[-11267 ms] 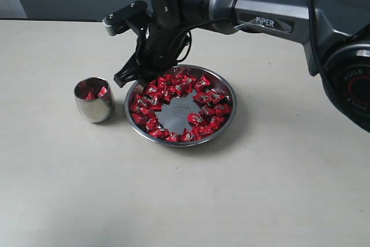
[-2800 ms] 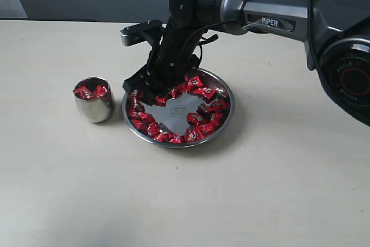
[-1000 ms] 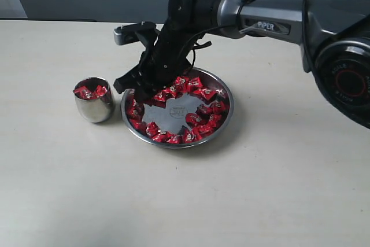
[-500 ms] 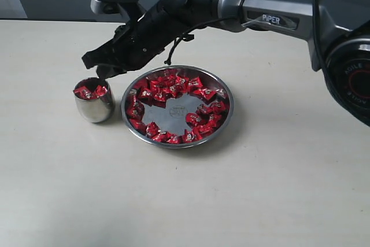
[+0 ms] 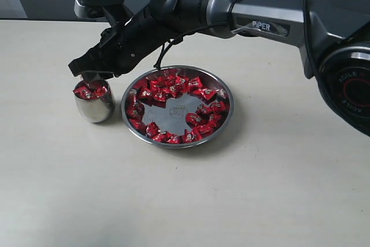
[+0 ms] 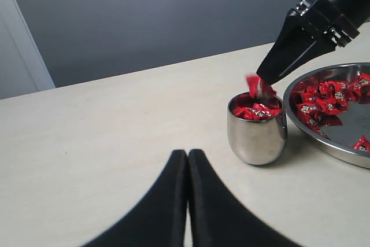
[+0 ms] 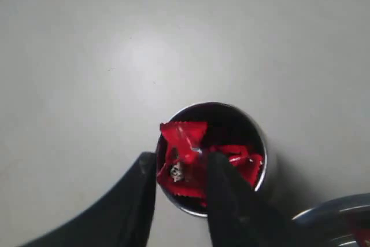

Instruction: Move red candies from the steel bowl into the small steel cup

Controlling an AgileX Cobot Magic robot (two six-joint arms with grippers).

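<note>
The steel bowl (image 5: 229, 98) sits mid-table with a ring of red candies (image 5: 167, 82) round its bare centre. Left of it stands the small steel cup (image 5: 93, 108), heaped with red candies (image 5: 87, 92). My right gripper (image 5: 87, 74) hangs just over the cup's mouth. Its jaws stand apart, open, in the right wrist view, where one loose red candy (image 7: 184, 137) lies at the gap between them (image 7: 182, 166), above the cup (image 7: 257, 137). From the left wrist view that candy (image 6: 254, 85) is blurred just under the right fingertips, above the cup (image 6: 257, 134). My left gripper (image 6: 188, 155) is shut on nothing, well above the table.
The right arm (image 5: 260, 15) stretches from the right edge across the bowl's far side. A dark wall runs behind the table's far edge. In the left wrist view the bowl (image 6: 332, 146) lies just right of the cup.
My right gripper lifted a candy out of the bowl, swung left over the cup, and its jaws have now parted over the cup's mouth. The left gripper was already shut earlier.
</note>
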